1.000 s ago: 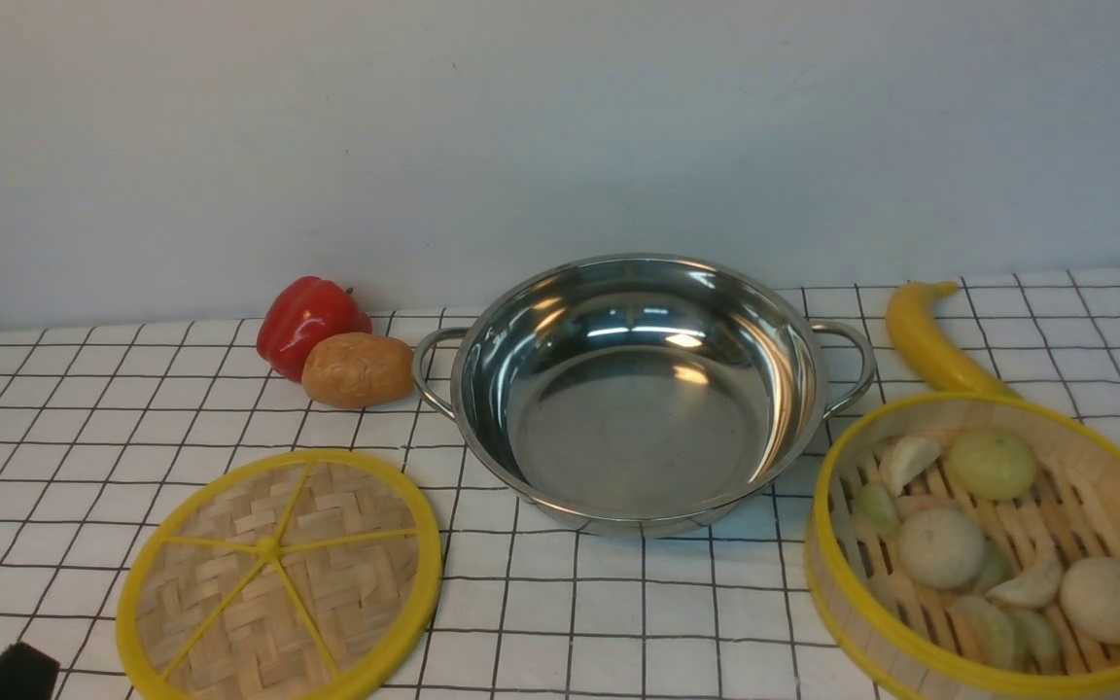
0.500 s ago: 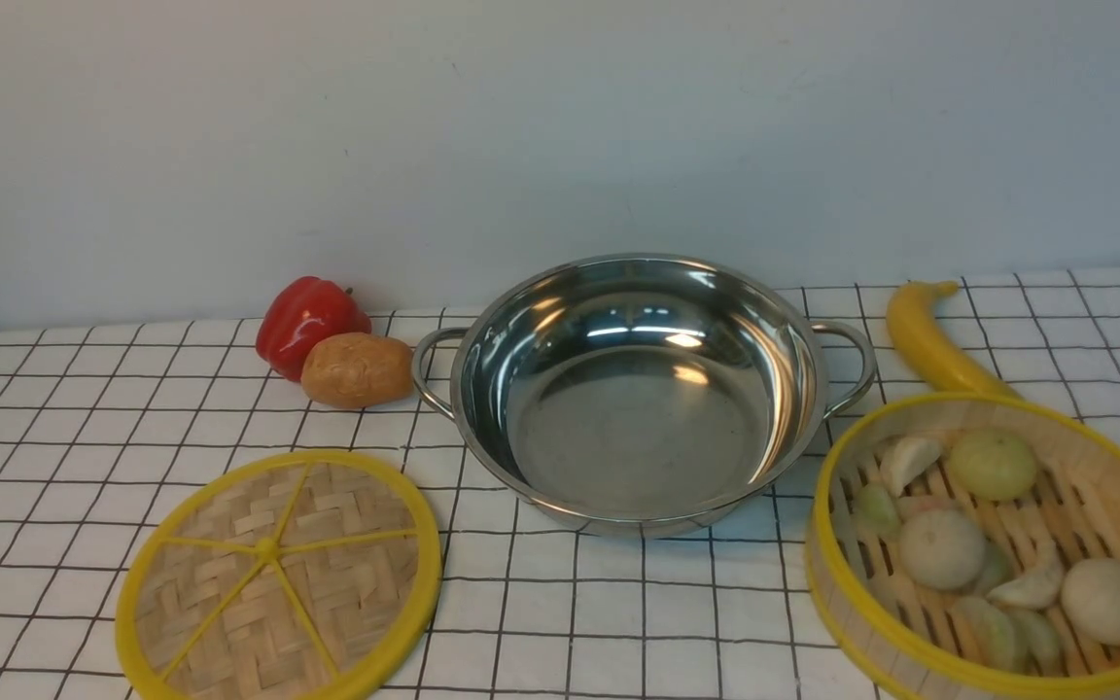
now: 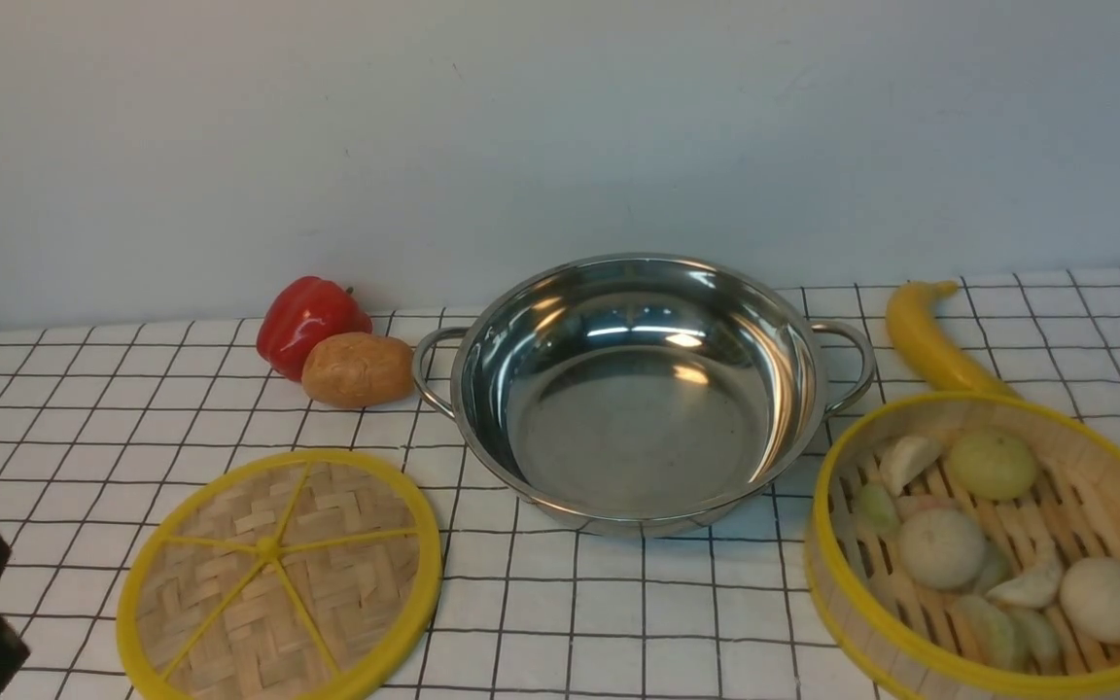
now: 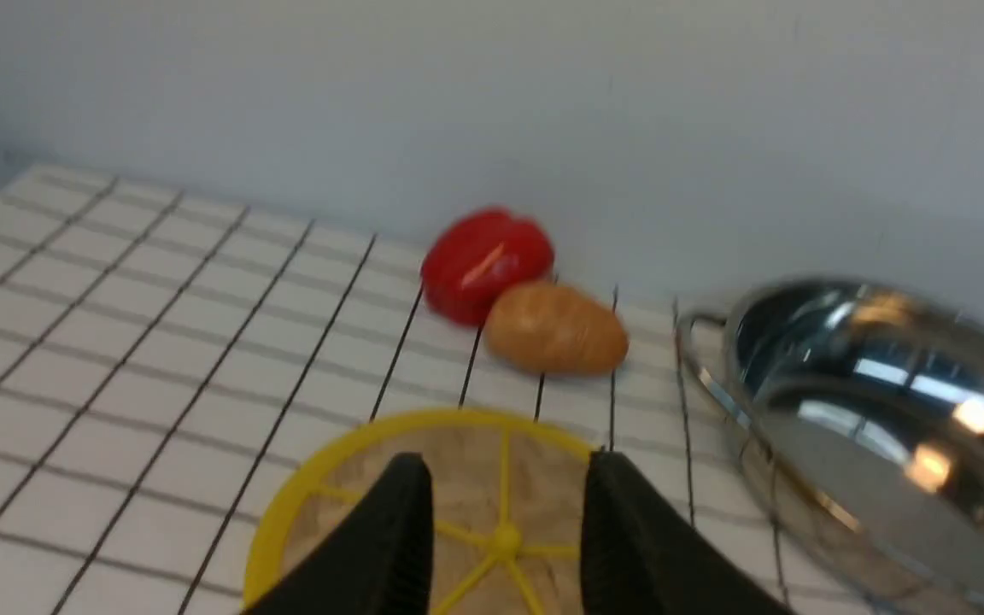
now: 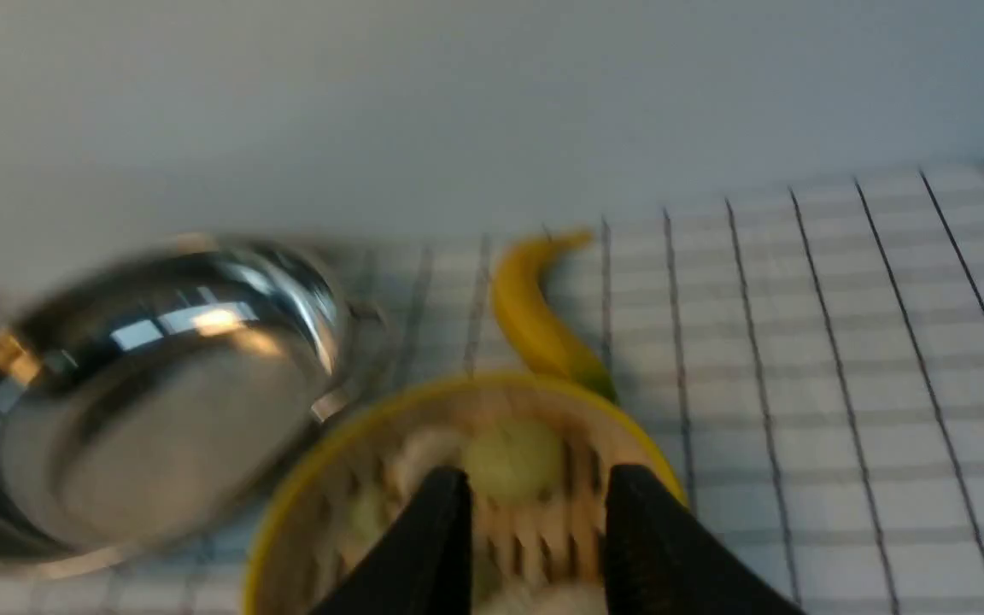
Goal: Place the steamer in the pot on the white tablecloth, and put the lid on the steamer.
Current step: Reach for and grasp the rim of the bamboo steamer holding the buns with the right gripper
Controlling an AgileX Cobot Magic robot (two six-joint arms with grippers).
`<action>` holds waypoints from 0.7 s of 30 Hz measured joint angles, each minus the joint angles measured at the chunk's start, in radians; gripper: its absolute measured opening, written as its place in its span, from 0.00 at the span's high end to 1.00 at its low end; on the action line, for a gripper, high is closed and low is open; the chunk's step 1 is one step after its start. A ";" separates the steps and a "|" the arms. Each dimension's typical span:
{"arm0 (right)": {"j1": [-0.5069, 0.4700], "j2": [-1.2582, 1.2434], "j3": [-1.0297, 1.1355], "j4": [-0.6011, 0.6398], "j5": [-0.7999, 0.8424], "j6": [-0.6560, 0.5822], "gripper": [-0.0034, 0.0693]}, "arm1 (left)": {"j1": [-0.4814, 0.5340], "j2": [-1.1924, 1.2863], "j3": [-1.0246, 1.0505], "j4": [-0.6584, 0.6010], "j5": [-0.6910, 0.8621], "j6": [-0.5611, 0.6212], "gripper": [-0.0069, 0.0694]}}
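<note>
The left end effector (image 4: 509,463) has its fingers apart with nothing between them. It hangs well above the table to the left of the lid (image 3: 278,574), pointing toward it, likely lined up there because the thick yellow rim is the only easy place to pinch a flat disc. The right end effector (image 5: 539,474) is likewise spread and empty, aimed over the near rim of the steamer (image 3: 1119,501), probably so that one finger can go inside the wall and one outside.

The steamer sits on the white tablecloth (image 3: 84,408) just right of the pot (image 3: 633,437), not yet in it, and carries several pale buns (image 3: 942,546) (so it should be lifted level). The pot stands empty in the middle of the counter, between lid and steamer, which gives each arm a short carry. The lid lies flat to the pot's left.

A banana (image 3: 920,335) lies behind the steamer. A red pepper (image 3: 307,321) and a potato (image 3: 358,369) lie just beside the pot's left handle, out of both paths.
</note>
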 joint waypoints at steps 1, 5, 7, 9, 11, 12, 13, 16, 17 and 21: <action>0.000 0.070 -0.026 -0.039 0.084 0.003 0.62 | 0.000 0.081 -0.053 0.003 0.055 0.041 0.59; 0.000 0.252 -0.043 -0.094 0.173 -0.008 0.62 | 0.000 0.274 -0.172 0.005 0.187 0.162 0.59; 0.000 0.322 -0.043 -0.097 0.179 -0.017 0.62 | 0.000 0.371 -0.225 -0.001 0.253 0.225 0.59; 0.000 0.401 -0.043 -0.093 0.162 -0.031 0.62 | 0.000 0.473 -0.272 -0.018 0.314 0.272 0.59; 0.000 0.465 -0.043 -0.087 0.132 -0.048 0.62 | 0.000 0.557 -0.302 -0.038 0.347 0.302 0.59; 0.000 0.503 -0.043 -0.082 0.113 -0.061 0.62 | 0.000 0.607 -0.315 -0.046 0.358 0.313 0.59; -0.001 0.534 -0.043 -0.081 0.098 -0.068 0.62 | 0.000 0.638 -0.324 -0.053 0.362 0.323 0.59; -0.017 0.611 -0.043 -0.055 0.053 -0.082 0.62 | 0.000 0.724 -0.339 -0.060 0.364 0.347 0.59; -0.025 0.631 -0.043 -0.039 0.040 -0.087 0.62 | 0.000 0.740 -0.342 -0.060 0.364 0.350 0.59; -0.084 0.716 -0.043 -0.001 -0.013 -0.111 0.62 | 0.000 0.787 -0.344 -0.061 0.364 0.355 0.59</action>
